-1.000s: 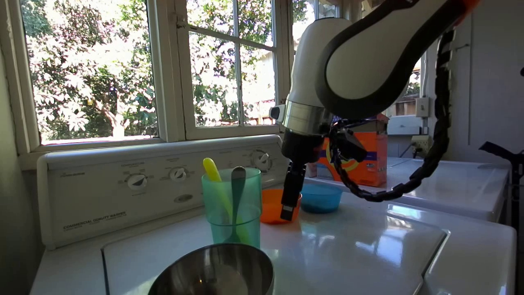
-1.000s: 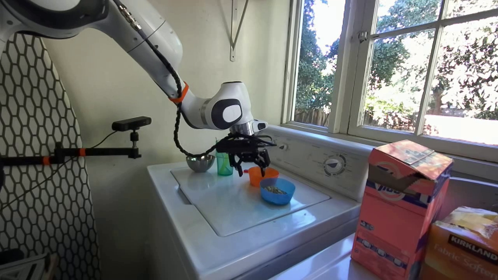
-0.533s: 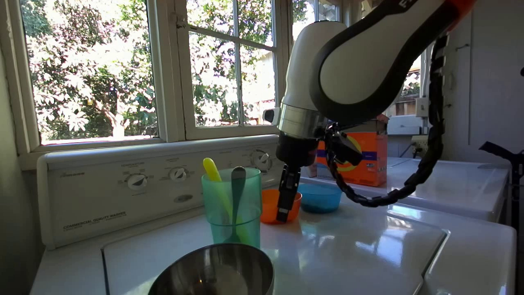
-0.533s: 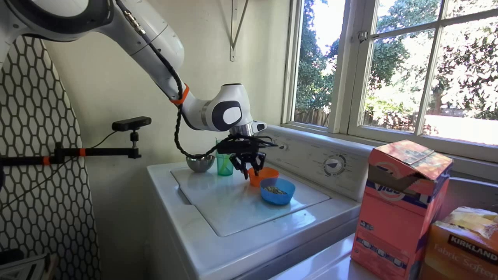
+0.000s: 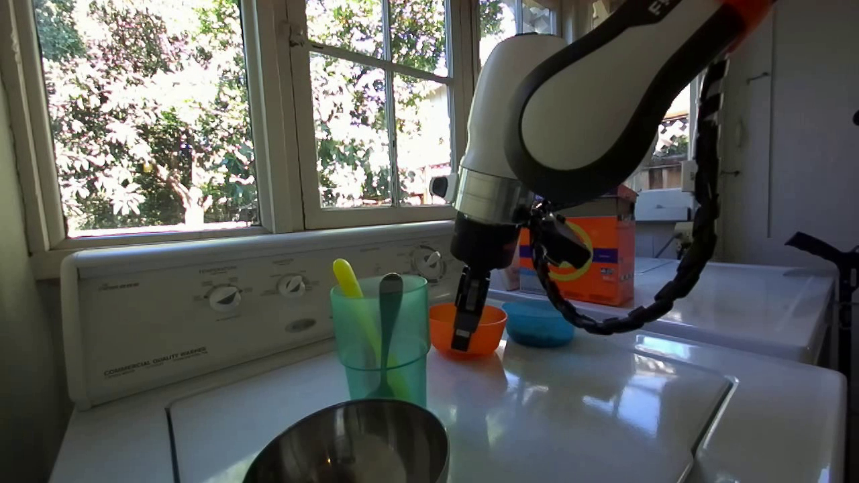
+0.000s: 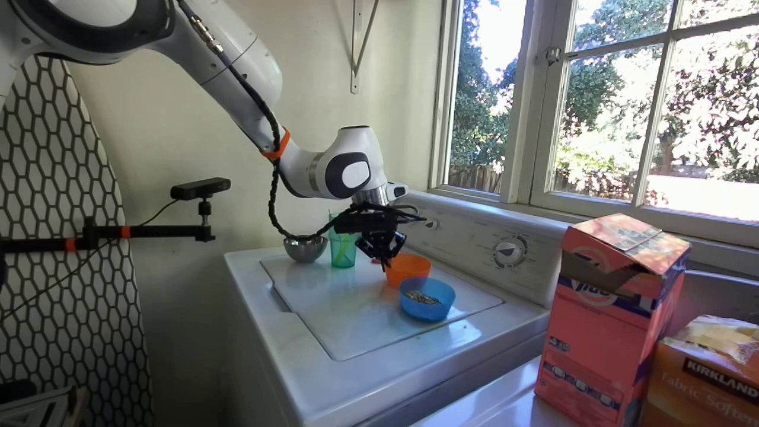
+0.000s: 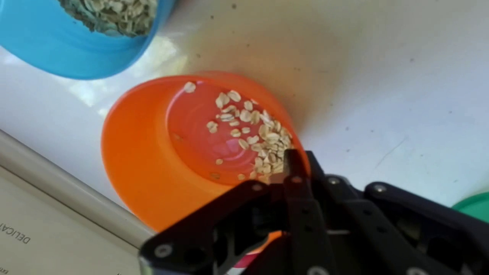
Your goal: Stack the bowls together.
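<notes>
The gripper (image 7: pixel 302 162) is pointing downward, its jaws standing nearly together and pinching the rim of the orange bowl (image 7: pixel 131 152), one fingertip sitting inside the wall and one outside. Most of the orange bowl is extending away from the fingertips; its base is touching the washer (image 6: pixel 350 326) below the gripper. Oat-like flakes (image 7: pixel 269 141) are lying in it, mostly heaping on the gripped side. The blue bowl (image 6: pixel 424 313) is sitting past the orange one as seen from the gripper, showing a narrow gap between the two in the wrist view, and is holding a larger heap of flakes. On the gripper's opposite side, near it, a green cup (image 5: pixel 413 335) is standing upright, holding a yellow utensil (image 5: pixel 344 275) and a grey utensil (image 5: pixel 391 288). A metal bowl (image 5: pixel 302 446) is sitting farther out from the gripper, beyond the cup. A red thing (image 7: pixel 244 261) is showing partly from behind the gripper in the wrist view, too hidden to identify. Well apart from the gripper, past the blue bowl, a pink-orange box (image 6: pixel 593 338) and a fabric softener box (image 6: pixel 708 391) are standing.
</notes>
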Controlling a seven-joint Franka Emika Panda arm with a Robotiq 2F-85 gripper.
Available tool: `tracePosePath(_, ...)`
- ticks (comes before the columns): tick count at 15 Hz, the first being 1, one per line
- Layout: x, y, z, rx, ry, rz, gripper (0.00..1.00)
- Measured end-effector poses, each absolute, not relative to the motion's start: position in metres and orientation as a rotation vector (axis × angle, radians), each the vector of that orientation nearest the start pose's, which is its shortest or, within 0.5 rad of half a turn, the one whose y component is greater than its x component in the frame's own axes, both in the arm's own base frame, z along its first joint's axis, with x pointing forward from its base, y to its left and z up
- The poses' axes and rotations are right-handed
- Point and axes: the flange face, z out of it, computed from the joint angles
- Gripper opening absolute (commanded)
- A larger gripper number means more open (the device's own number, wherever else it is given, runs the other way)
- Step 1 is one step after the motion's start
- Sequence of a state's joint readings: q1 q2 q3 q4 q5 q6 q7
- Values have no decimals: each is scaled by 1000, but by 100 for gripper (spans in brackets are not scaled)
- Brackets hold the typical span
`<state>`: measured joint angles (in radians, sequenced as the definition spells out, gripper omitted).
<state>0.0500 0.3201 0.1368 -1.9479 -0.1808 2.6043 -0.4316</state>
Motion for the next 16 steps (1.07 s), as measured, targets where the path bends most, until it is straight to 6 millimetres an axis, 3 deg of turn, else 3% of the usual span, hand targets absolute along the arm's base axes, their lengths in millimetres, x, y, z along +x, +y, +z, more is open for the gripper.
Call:
tracePosePath(4,639,122,369,-3005,-1174,-588,1)
tracePosePath(9,640,132,411,-3095,-1119,-700,1)
tracePosePath(16,602,96,447,-3342,-676,-539,1)
